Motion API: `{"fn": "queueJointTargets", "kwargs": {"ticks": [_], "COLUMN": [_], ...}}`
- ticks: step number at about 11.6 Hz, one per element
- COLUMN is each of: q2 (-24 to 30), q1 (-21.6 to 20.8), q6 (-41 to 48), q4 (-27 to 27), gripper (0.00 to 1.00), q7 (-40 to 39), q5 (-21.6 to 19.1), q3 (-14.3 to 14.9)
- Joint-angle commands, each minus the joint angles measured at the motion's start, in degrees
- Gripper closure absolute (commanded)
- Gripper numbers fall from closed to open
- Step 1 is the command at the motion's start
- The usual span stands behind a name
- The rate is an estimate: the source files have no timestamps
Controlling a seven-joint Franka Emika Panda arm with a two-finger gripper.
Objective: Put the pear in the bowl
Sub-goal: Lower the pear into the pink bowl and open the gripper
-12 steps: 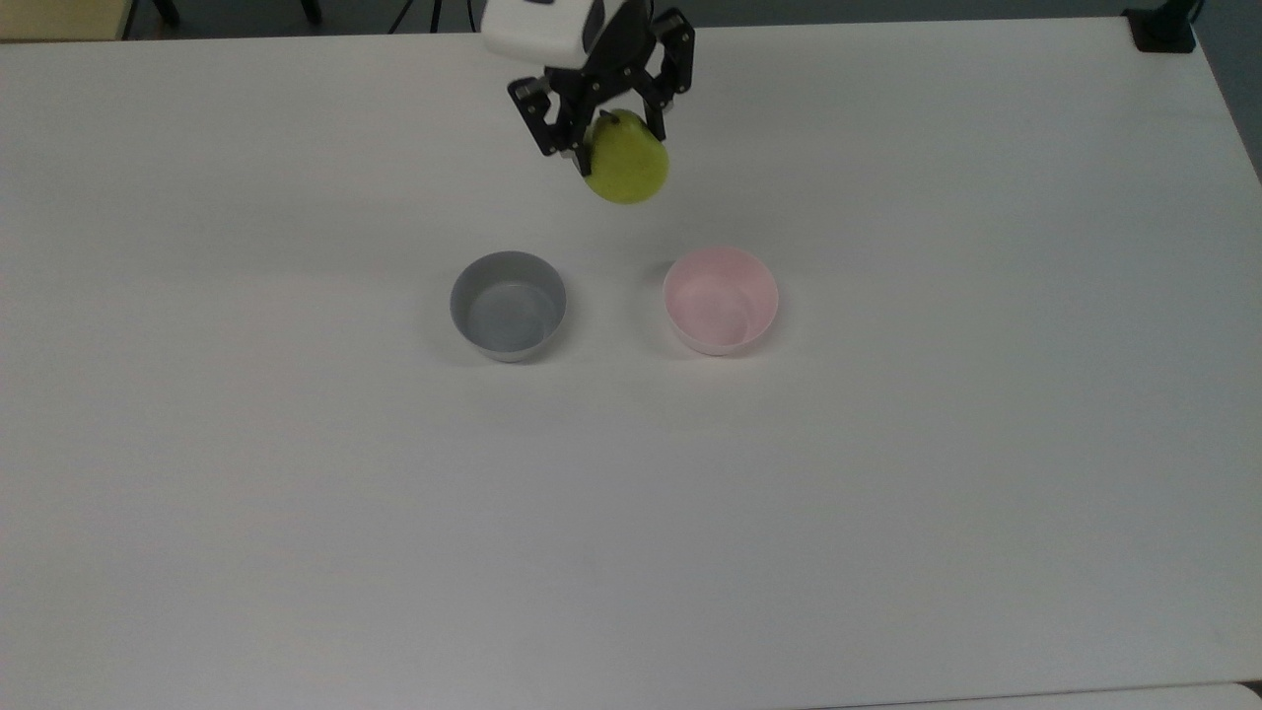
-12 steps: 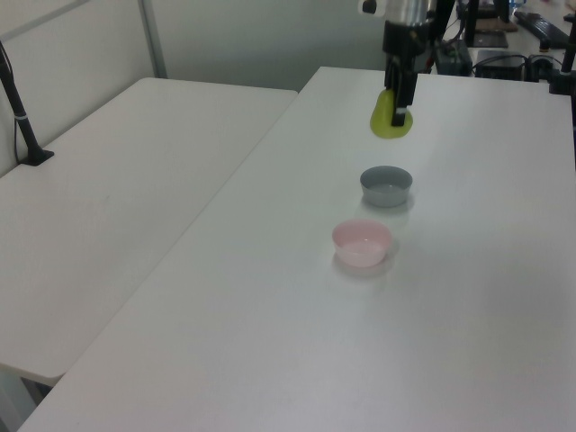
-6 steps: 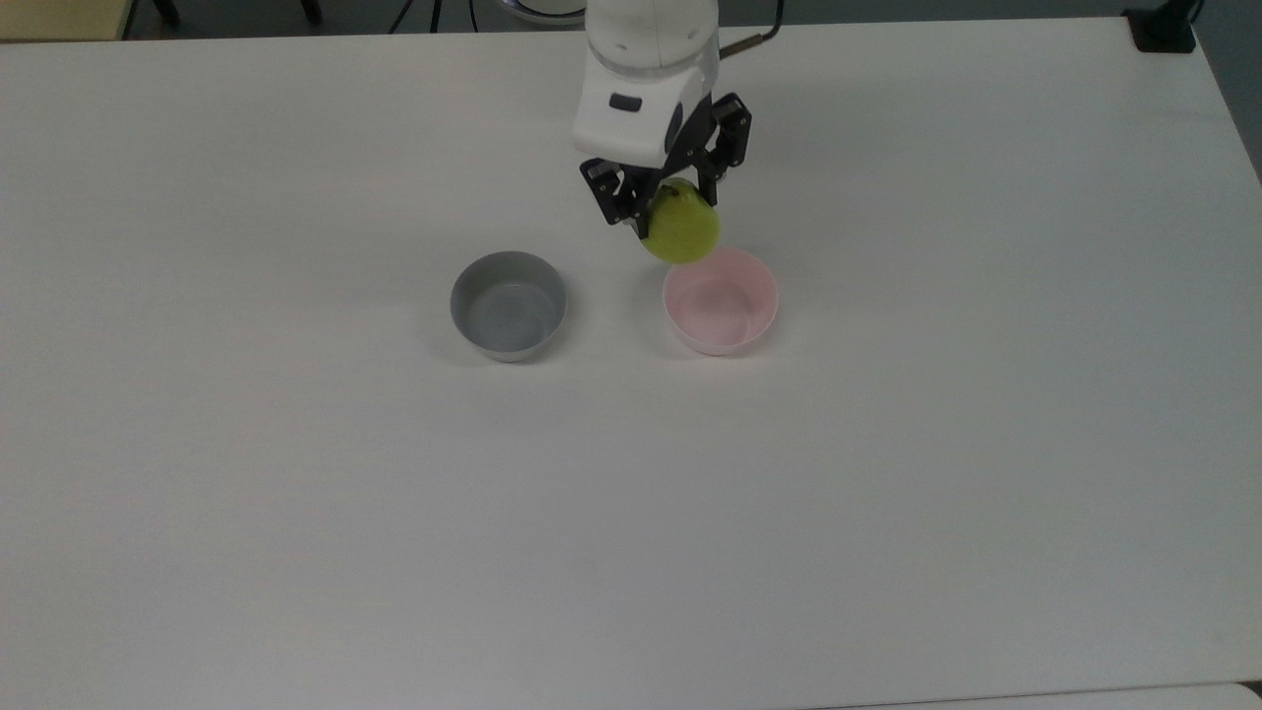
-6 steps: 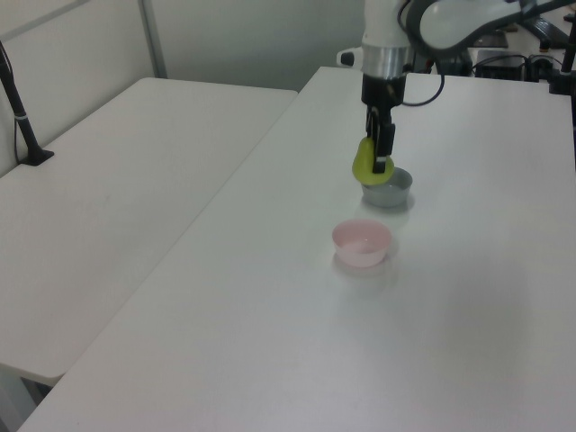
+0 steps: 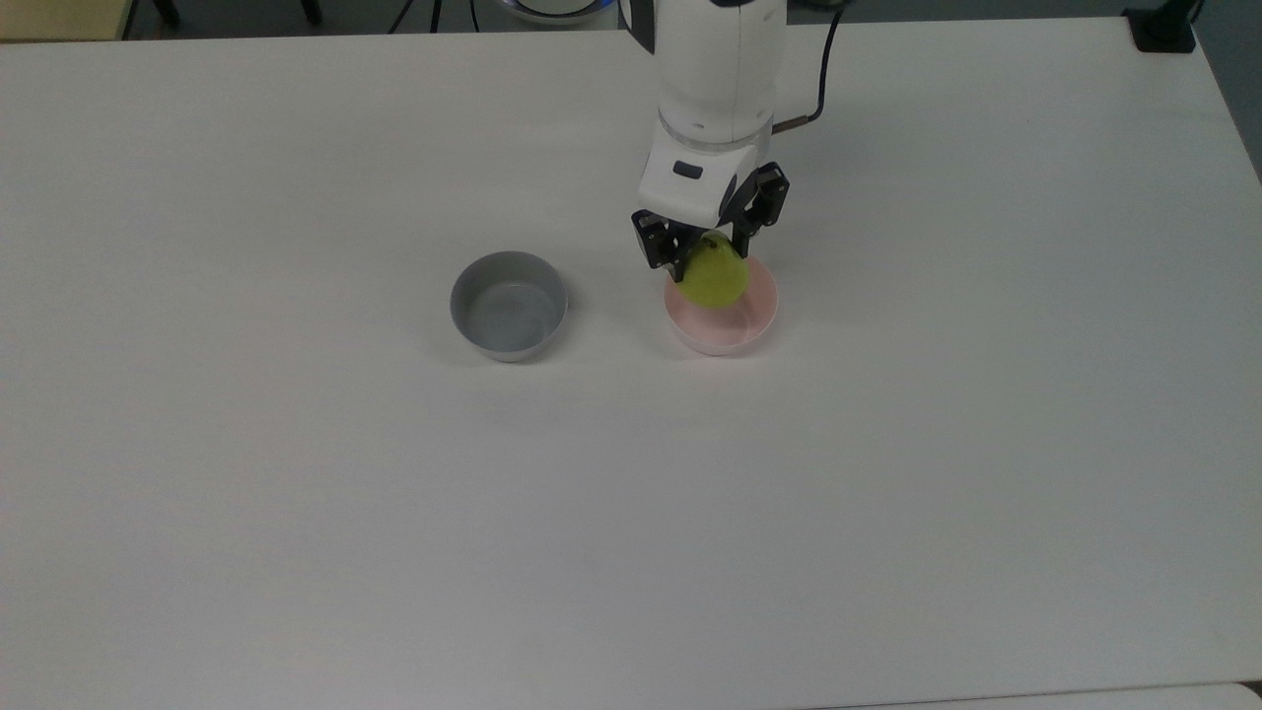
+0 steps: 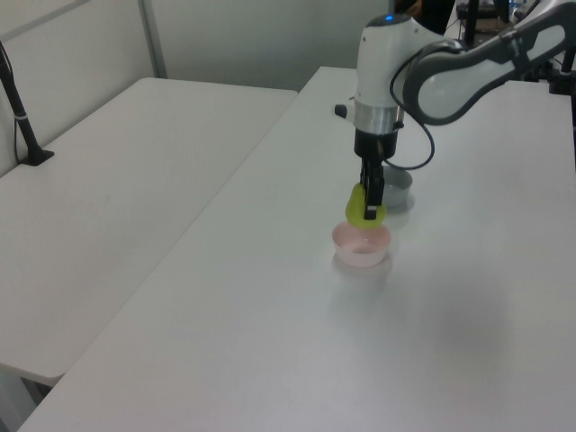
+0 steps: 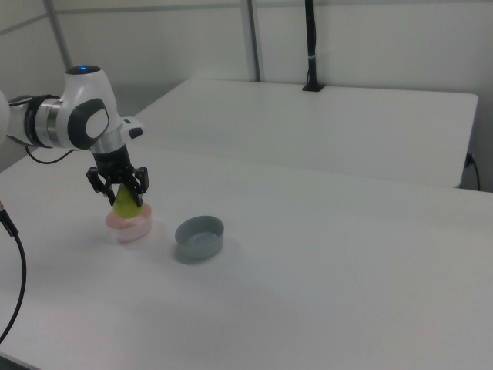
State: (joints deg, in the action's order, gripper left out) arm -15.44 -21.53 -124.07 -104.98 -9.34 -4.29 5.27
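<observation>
The smooth, matt yellow-green pear [image 5: 714,277] is showing over the pale pink, plastic-looking bowl [image 5: 741,324]; the white table [image 5: 296,493] is looking matt.

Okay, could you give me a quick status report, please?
Gripper shut on pear. Pear over pink bowl, not released. Grey bowl apart, nothing in the way.

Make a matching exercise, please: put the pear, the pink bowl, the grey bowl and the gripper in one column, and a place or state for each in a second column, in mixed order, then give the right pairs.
Column 1
1. pear
2. pink bowl
3. grey bowl
4. gripper

Column 2
A. stands with nothing in it, to the top view's left
B. shut on the fruit
C. held just above the pink rim
D. sits on the table right under the fruit

Pairs: 1-C, 2-D, 3-A, 4-B
</observation>
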Motion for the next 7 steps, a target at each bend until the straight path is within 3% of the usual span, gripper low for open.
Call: {"fn": "queueJointTargets", "kwargs": {"ticks": [1,4,5,6,7], "q2": [-0.99,-2.22,-2.22,-2.14,-2.14], "q1": [-1.23,-1.33,-1.50,-1.33,-0.98], "q6": [-3.54,-3.90,-3.82,-3.82,-3.73], "q4": [-1.19,-0.93,-0.93,-0.85,-0.76], "gripper": [1.00,1.00,0.96,0.78,0.42], "q7": [1.69,1.78,1.78,1.78,1.78], "q5": [1.12,1.12,1.12,1.12,1.12], "q3": [0.44,0.44,0.44,0.44,0.35]}}
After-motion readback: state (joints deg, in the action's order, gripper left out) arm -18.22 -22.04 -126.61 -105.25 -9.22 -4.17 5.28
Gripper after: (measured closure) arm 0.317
